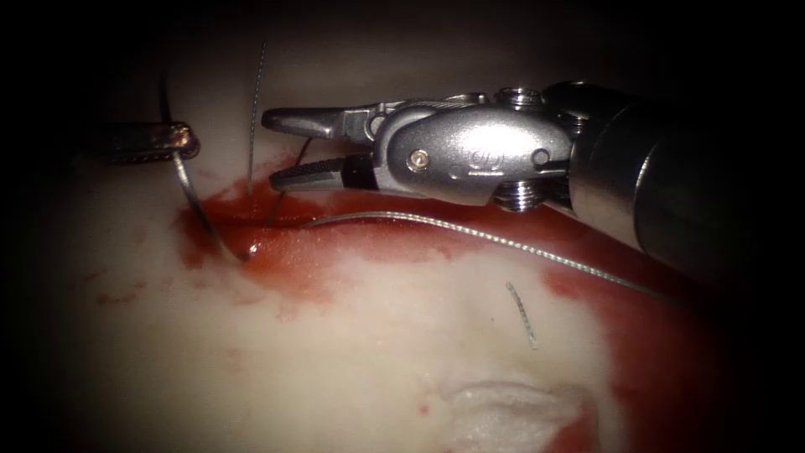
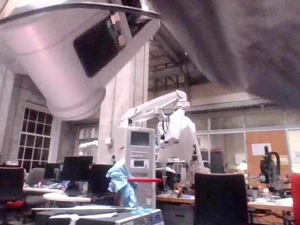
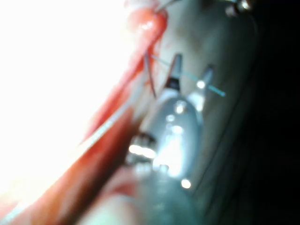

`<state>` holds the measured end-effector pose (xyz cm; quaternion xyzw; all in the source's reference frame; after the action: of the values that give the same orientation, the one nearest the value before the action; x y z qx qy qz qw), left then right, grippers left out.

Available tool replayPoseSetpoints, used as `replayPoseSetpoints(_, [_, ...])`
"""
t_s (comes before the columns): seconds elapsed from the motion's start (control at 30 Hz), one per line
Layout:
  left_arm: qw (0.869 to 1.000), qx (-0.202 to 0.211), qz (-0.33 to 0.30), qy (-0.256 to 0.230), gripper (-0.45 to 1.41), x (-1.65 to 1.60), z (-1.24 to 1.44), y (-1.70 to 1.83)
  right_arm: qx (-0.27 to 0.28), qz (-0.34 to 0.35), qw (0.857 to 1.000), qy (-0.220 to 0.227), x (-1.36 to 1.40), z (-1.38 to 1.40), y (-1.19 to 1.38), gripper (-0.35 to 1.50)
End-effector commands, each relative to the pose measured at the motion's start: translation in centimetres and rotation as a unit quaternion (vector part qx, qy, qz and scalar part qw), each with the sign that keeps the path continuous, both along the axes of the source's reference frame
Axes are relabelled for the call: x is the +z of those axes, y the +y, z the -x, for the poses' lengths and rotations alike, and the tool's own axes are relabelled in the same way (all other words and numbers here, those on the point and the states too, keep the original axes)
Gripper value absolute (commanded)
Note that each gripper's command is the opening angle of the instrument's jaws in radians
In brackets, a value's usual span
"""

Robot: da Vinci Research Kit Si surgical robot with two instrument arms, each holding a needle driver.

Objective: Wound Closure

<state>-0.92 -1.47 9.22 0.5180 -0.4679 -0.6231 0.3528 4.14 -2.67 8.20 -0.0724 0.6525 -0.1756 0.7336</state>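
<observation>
1. The left tool (image 1: 172, 141) comes in from the far left and holds the needle (image 1: 201, 210) near its blunt end; the curve runs down and right, and its tip has come out of the tissue (image 1: 352, 352) at the left end of the cut (image 1: 335, 220).
2. The right tool (image 1: 281, 147) hovers just above the cut – jaws wide apart, holding nothing.
3. The thread (image 1: 503, 243) lies along the cut towards the right; one strand rises past the right tool's tips.
4. A cut end (image 1: 521, 315) lies on the near tissue; red fluid (image 1: 293, 252) pools around the cut.
5. The right wrist view shows the right tool (image 3: 190, 70) from behind – jaws spread, beside the thread (image 3: 110, 123).
</observation>
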Motion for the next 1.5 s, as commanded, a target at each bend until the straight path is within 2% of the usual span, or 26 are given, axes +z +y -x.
replayPoseSetpoints(0.03, [1.0, -0.007, -0.001, -0.006, -0.45, -0.06, 0.04, 0.13, 0.001, 0.003, 1.0, 0.002, -0.01, -0.14, 0.06, 0.26])
replayPoseSetpoints(0.2, [0.998, -0.027, -0.043, -0.044, -0.45, -0.17, -0.06, 0.19, -0.002, -0.001, 1.0, 0.001, 0.02, -0.25, 0.01, 0.11])
replayPoseSetpoints(0.43, [0.995, -0.041, -0.058, -0.07, -0.45, -0.26, -0.12, 0.25, -0.034, -0.01, 0.999, 0.008, 0.04, -0.39, -0.02, -0.03])
replayPoseSetpoints(0.53, [0.994, -0.047, -0.06, -0.081, -0.45, -0.3, -0.16, 0.28, -0.061, -0.031, 0.998, 0.013, 0.07, -0.46, -0.09, -0.26])
replayPoseSetpoints(0.6, [0.993, -0.051, -0.063, -0.089, -0.45, -0.32, -0.19, 0.3, -0.076, -0.05, 0.996, 0.014, 0.09, -0.5, -0.13, -0.35])
replayPoseSetpoints(0.9, [0.993, -0.064, -0.03, -0.096, -0.45, -0.42, -0.32, 0.4, -0.15, -0.142, 0.978, 0.014, 0.07, -0.62, -0.24, -0.35])
replayPoseSetpoints(0.93, [0.993, -0.063, -0.02, -0.093, -0.45, -0.43, -0.35, 0.42, -0.164, -0.181, 0.97, 0.006, 0.05, -0.6, -0.28, -0.35])
replayPoseSetpoints(0.97, [0.993, -0.063, -0.02, -0.093, -0.45, -0.43, -0.35, 0.42, -0.164, -0.181, 0.97, 0.006, 0.05, -0.6, -0.28, -0.35])
replayPoseSetpoints(1.03, [0.994, -0.065, 0.005, -0.085, -0.45, -0.43, -0.39, 0.43, -0.178, -0.219, 0.959, -0.004, 0.02, -0.57, -0.33, -0.35])
replayPoseSetpoints(1.1, [0.994, -0.073, 0.035, -0.072, -0.45, -0.43, -0.43, 0.45, -0.195, -0.261, 0.945, -0.016, -0.02, -0.51, -0.39, -0.35])
replayPoseSetpoints(1.13, [0.994, -0.075, 0.062, -0.055, -0.45, -0.42, -0.47, 0.47, -0.208, -0.307, 0.928, -0.032, -0.06, -0.42, -0.46, -0.35])
replayPoseSetpoints(1.17, [0.994, -0.075, 0.062, -0.055, -0.45, -0.42, -0.47, 0.47, -0.208, -0.307, 0.928, -0.032, -0.06, -0.42, -0.46, -0.35])
replayPoseSetpoints(1.2, [0.994, -0.076, 0.069, -0.046, -0.45, -0.42, -0.49, 0.48, -0.213, -0.324, 0.921, -0.039, -0.08, -0.38, -0.49, -0.35])
replayPoseSetpoints(1.37, [0.988, -0.064, 0.139, 0.031, -0.45, -0.37, -0.63, 0.52, -0.231, -0.367, 0.898, -0.082, -0.17, -0.17, -0.63, -0.35])
replayPoseSetpoints(1.5, [0.975, -0.045, 0.192, 0.106, -0.45, -0.29, -0.74, 0.51, -0.247, -0.4, 0.877, -0.097, -0.24, -0.06, -0.67, -0.35])
